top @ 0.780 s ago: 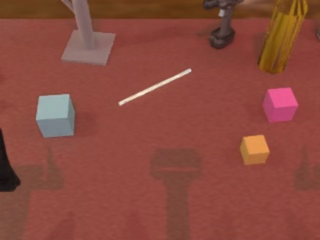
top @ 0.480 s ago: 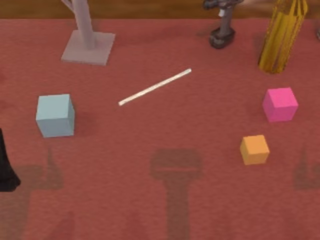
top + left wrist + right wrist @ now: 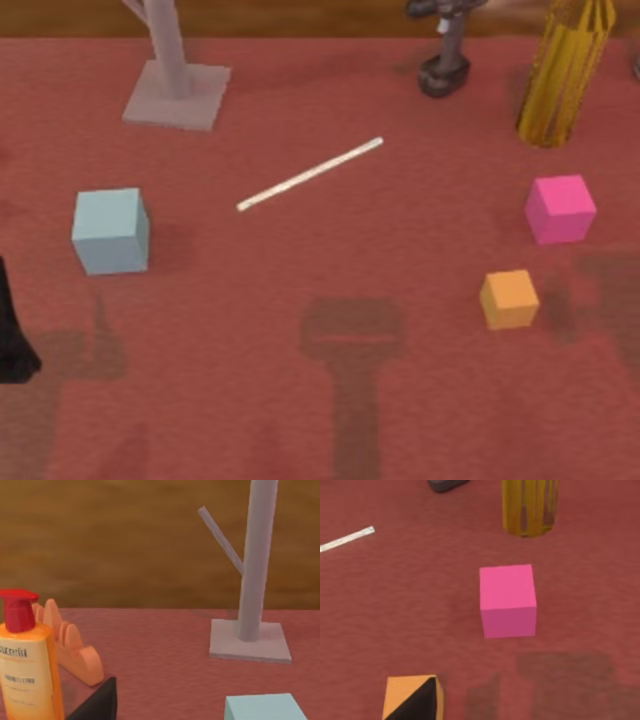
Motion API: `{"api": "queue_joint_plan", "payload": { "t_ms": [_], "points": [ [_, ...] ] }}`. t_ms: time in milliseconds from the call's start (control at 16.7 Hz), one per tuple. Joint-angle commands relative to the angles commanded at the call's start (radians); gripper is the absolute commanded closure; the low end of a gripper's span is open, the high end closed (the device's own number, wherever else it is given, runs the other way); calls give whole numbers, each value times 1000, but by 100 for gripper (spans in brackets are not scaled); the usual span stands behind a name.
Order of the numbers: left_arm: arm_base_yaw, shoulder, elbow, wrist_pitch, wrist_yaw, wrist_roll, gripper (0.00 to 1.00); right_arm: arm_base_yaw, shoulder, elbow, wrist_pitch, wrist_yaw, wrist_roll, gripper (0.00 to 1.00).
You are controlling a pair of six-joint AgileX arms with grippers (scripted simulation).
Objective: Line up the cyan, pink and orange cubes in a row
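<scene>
the cyan cube [image 3: 110, 231] sits at the middle left of the top view, flat on the red table [image 3: 330, 250], alone and well apart from the other two. the pink cube [image 3: 560, 208] sits at the middle right of that view, and the orange cube [image 3: 509, 299] lies near it, lower and a little to its left; the two do not touch. so the three cubes form no row: one far left, two close together at the right.

in the right wrist view the pink cube [image 3: 508, 600] fills the centre of the frame, and the orange cube [image 3: 410, 698] shows at the bottom left, partly covered by a dark finger tip of the right gripper [image 3: 422, 702]. how wide its fingers stand cannot be told, and nothing is seen held in them.

the left gripper [image 3: 12, 345] is a dark shape at the lower left edge of the top view, below the cyan cube and apart from it; its fingers' spread cannot be told either.

a thin white stick [image 3: 310, 174] lies slanted above the centre. a grey stand [image 3: 176, 92] rises at the upper left, a yellow bottle [image 3: 565, 70] at the upper right, a dark object [image 3: 444, 60] between them. the left wrist view adds an orange pump bottle [image 3: 25, 670] and an orange scalloped rack [image 3: 70, 647].
</scene>
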Motion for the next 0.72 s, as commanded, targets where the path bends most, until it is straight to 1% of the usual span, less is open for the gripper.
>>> {"api": "queue_joint_plan", "payload": {
  "t_ms": [360, 540, 720],
  "points": [
    [0, 0, 0, 0, 0, 0, 0, 126, 642, 434, -344, 3, 86, 0],
    [0, 0, 0, 0, 0, 0, 0, 180, 894, 630, -490, 4, 125, 0],
    [0, 0, 0, 0, 0, 0, 0, 224, 1098, 794, -604, 4, 157, 0]
  ]
}}
